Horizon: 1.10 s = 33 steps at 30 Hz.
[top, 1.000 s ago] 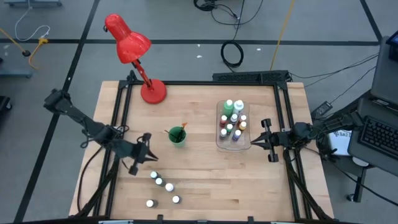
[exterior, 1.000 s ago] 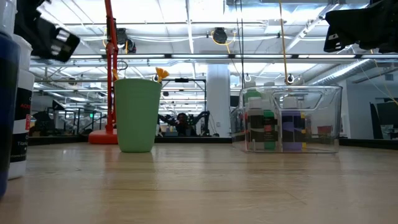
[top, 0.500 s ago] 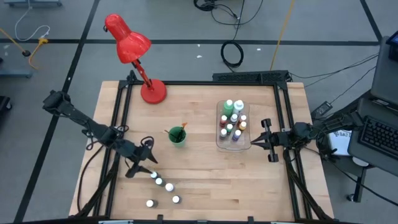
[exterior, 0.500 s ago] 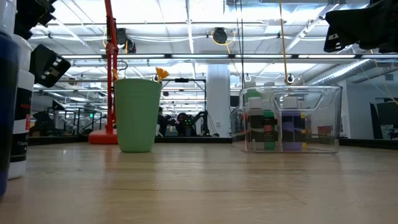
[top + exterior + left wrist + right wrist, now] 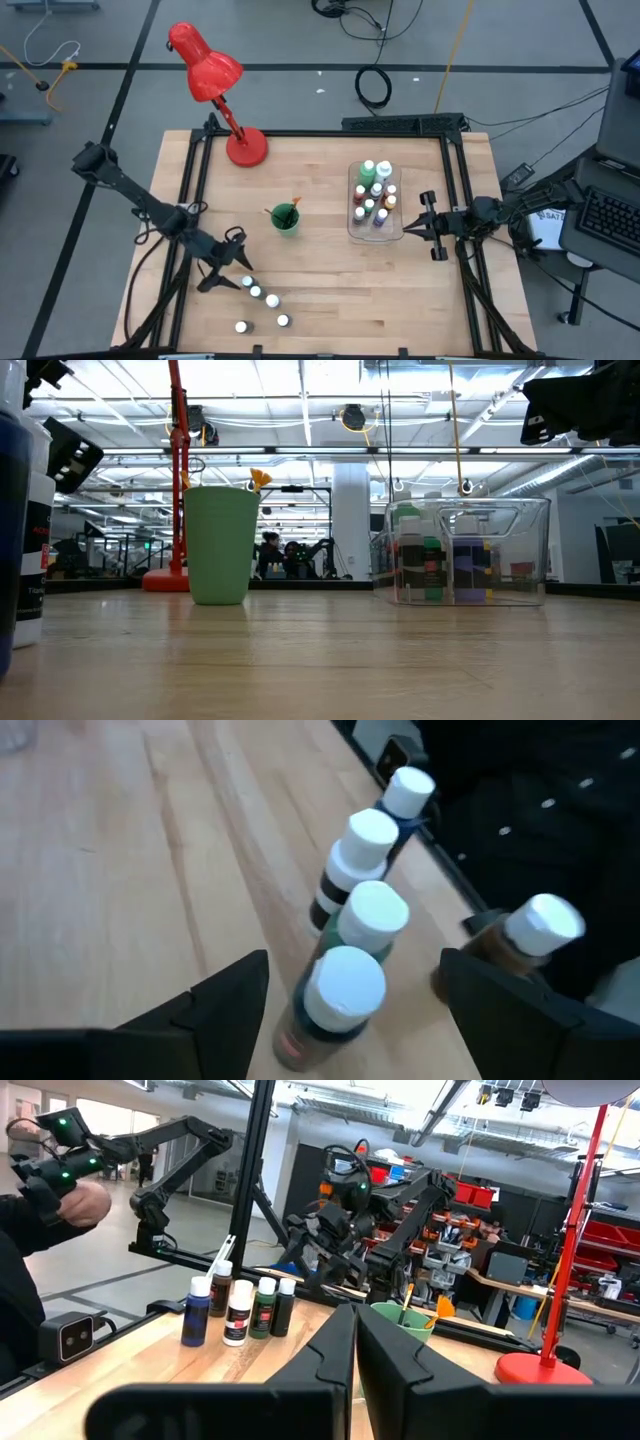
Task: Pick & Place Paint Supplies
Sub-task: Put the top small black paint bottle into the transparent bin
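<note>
Several small white-capped paint bottles [image 5: 262, 296] stand upright on the wooden table near its front left. My left gripper [image 5: 234, 268] is open just left of them and tipped down. In the left wrist view its fingers [image 5: 215, 1005] stand on either side of the nearest bottle [image 5: 340, 995] without touching it. More bottles fill the clear tray [image 5: 352, 222] at the right. Brushes stick up from the green cup [image 5: 285, 219]. My right gripper [image 5: 430, 226] waits shut at the table's right edge.
A red desk lamp [image 5: 228, 100] stands at the table's far left. Bare wood lies between the cup, the tray and the loose bottles. In the right wrist view a person [image 5: 45, 1220] holds a controller beyond the table's left side.
My left gripper has opened wide, sunk and gone toward the table's near edge, up to the row of loose bottles, tipping down and rolling as it went. The bottles have kept their places.
</note>
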Tool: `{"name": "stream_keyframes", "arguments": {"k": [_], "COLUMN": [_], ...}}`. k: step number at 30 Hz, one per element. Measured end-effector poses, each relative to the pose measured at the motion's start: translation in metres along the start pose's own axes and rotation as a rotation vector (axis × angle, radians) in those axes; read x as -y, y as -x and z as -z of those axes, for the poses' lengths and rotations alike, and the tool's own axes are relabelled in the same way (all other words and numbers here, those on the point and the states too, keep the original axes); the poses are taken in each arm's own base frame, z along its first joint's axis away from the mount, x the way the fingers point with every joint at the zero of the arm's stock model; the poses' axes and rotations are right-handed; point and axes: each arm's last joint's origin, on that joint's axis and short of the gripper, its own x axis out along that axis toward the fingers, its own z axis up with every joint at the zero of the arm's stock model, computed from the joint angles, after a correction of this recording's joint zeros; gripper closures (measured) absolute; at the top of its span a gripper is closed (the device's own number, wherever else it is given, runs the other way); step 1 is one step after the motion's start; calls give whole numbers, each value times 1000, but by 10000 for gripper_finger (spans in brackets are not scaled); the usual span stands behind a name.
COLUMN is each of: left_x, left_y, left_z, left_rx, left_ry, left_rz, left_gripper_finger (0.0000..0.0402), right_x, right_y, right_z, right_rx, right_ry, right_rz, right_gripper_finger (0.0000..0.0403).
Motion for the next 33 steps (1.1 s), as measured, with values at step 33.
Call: {"name": "stream_keyframes", "arguments": {"k": [33], "left_x": [1], "left_y": [-28], "left_z": [10], "left_rx": [-54], "left_ry": [-147], "left_rz": [-88], "left_gripper_finger": [213], "right_x": [0], "right_y": [0], "right_z": [0], "right_rx": [1], "right_ry": [0], "right_rz": [0], "right_gripper_finger": [394]}}
